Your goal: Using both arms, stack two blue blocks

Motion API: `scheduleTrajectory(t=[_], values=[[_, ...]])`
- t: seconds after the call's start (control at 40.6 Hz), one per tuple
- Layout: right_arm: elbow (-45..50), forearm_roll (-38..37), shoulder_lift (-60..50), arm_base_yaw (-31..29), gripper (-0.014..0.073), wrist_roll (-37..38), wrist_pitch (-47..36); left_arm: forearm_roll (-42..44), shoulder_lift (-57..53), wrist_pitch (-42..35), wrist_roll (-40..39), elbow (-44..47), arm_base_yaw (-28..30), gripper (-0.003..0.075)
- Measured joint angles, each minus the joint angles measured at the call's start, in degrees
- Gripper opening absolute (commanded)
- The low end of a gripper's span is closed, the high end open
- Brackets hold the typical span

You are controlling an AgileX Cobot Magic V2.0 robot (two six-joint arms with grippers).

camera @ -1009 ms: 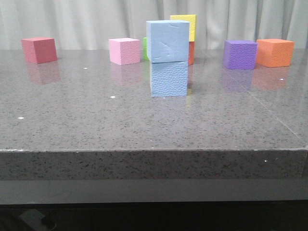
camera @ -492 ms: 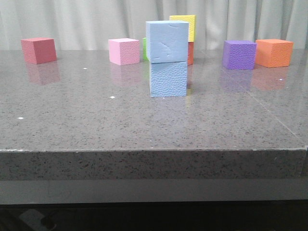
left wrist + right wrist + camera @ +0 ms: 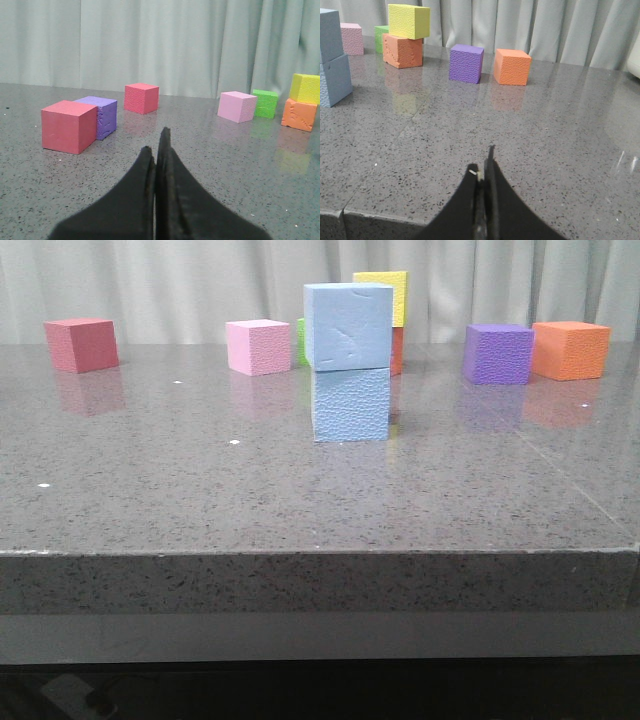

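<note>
Two sky-blue cubes stand stacked mid-table in the front view: the upper blue block [image 3: 347, 326] rests on the lower blue block [image 3: 350, 404], shifted a little to the left. The stack also shows at the edge of the right wrist view, upper block [image 3: 330, 35] on lower block [image 3: 334, 80]. Neither arm shows in the front view. My left gripper [image 3: 156, 142] is shut and empty, low over bare table. My right gripper [image 3: 484, 160] is shut and empty near the table's front edge, well away from the stack.
A yellow cube [image 3: 384, 295] sits on an orange-red cube [image 3: 402, 50] behind the stack. A pink cube [image 3: 258, 346], green cube [image 3: 265, 103], red cube [image 3: 81, 344], purple cube [image 3: 497, 353] and orange cube [image 3: 571, 349] line the back. Another red cube [image 3: 68, 126] and purple cube [image 3: 102, 116] lie by the left gripper.
</note>
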Motion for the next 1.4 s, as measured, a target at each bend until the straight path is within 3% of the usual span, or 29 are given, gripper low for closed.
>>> scheduleTrajectory(t=[0.123, 0.32, 0.467, 1.402], values=[[0.0, -1.3, 0.0, 0.0, -0.0128, 1.1, -0.2, 0.0, 0.0, 0.0, 0.0, 0.0, 0.0, -0.002], [0.0, -8.5, 0.0, 0.0, -0.0128, 12.2, -1.7, 0.0, 0.0, 0.0, 0.0, 0.0, 0.0, -0.002], [0.0, -10.2, 0.0, 0.0, -0.0128, 15.6, -2.1, 0.0, 0.0, 0.0, 0.0, 0.0, 0.0, -0.002], [0.0, -10.5, 0.0, -1.1, -0.0128, 16.3, -2.2, 0.0, 0.0, 0.0, 0.0, 0.0, 0.0, -0.002]])
